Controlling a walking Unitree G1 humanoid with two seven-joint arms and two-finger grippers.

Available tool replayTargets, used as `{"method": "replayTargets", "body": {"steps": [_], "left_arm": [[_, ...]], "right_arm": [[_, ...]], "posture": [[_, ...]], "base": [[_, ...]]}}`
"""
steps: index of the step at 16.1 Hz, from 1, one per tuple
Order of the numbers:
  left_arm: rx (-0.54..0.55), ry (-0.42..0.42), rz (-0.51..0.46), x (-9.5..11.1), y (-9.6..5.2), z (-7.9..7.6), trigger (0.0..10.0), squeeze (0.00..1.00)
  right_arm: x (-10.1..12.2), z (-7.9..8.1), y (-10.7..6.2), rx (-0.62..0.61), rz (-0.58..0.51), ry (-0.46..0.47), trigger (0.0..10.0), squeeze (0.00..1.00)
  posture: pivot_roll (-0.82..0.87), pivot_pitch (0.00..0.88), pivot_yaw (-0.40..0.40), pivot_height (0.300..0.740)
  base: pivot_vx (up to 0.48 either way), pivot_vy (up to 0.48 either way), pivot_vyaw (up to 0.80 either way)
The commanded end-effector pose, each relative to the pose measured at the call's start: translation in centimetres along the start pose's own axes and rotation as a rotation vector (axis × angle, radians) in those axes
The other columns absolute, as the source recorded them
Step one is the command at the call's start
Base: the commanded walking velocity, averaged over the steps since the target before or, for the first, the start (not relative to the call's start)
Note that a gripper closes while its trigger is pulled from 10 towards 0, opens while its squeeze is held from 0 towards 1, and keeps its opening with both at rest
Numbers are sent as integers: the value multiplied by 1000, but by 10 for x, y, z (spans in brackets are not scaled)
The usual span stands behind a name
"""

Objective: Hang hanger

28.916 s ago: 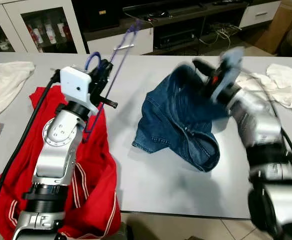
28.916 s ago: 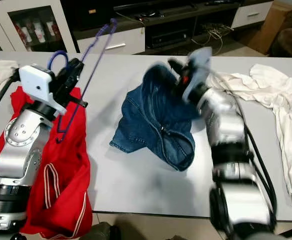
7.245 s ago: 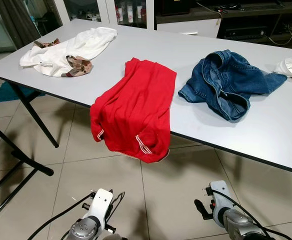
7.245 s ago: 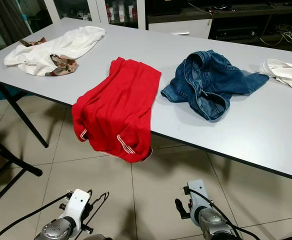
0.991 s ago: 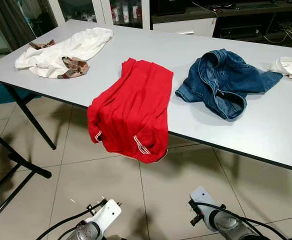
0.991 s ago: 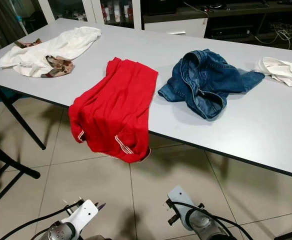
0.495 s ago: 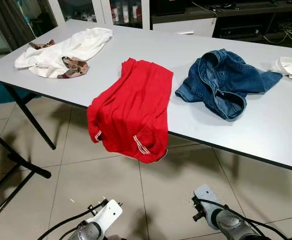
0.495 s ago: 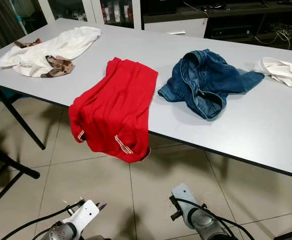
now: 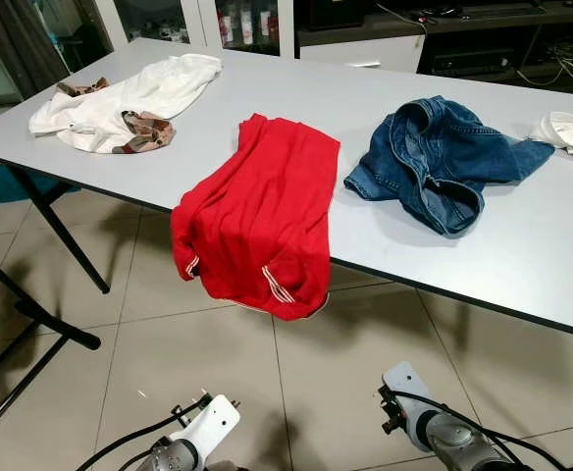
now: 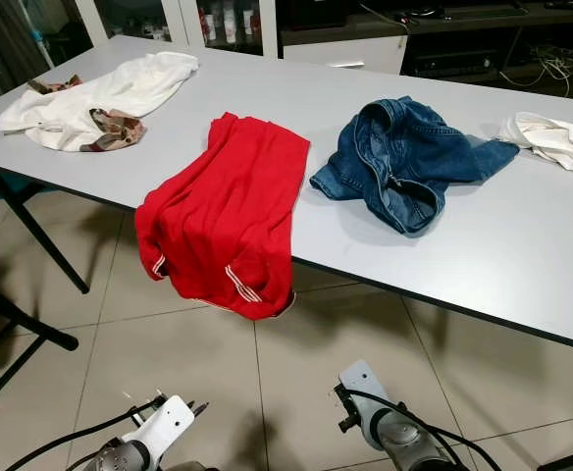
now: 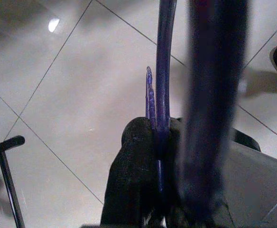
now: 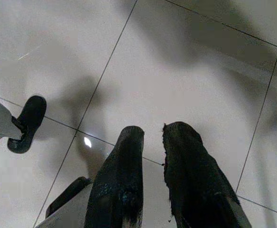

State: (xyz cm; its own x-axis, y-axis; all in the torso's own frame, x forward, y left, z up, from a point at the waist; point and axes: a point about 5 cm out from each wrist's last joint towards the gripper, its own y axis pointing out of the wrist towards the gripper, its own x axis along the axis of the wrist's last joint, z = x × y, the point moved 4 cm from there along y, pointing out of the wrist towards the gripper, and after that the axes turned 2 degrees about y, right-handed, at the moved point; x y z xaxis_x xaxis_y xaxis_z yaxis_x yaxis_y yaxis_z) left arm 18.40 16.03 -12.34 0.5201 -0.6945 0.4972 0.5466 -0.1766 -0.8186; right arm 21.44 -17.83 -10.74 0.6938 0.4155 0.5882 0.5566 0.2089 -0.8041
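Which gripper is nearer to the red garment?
The left. The left gripper, shut on the purple hanger, hangs low almost straight below the red garment draped over the table edge. The right gripper hangs further to the right.

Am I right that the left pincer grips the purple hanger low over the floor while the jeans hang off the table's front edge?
Not quite: the red garment hangs off the table edge, as the left eye view shows. The jeans lie fully on top. The left pincer does grip the purple hanger.

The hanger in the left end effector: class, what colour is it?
Blue-purple; the hanger shows best in the left wrist view, pinched in the left end effector.
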Motion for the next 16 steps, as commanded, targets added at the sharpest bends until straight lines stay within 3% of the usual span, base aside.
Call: {"method": "replayTargets", "body": {"steps": [1, 6, 16], "left_arm": [[7, -6, 17, -3, 0, 1, 10000, 0], [3, 18, 17, -2, 0, 3, 10000, 0], [25, -15, 18, 0, 1, 10, 10000, 0]], "right_arm": [[-2, -2, -1, -8, 5, 23, 10000, 0], [-3, -4, -2, -25, -4, 43, 10000, 0], [-3, -8, -3, -35, -14, 69, 10000, 0]], "posture": [[-119, 0, 74, 736], [-136, 0, 88, 736], [-136, 0, 86, 736]], "base": [[0, 0, 0], [0, 0, 0], [0, 0, 0]]}}
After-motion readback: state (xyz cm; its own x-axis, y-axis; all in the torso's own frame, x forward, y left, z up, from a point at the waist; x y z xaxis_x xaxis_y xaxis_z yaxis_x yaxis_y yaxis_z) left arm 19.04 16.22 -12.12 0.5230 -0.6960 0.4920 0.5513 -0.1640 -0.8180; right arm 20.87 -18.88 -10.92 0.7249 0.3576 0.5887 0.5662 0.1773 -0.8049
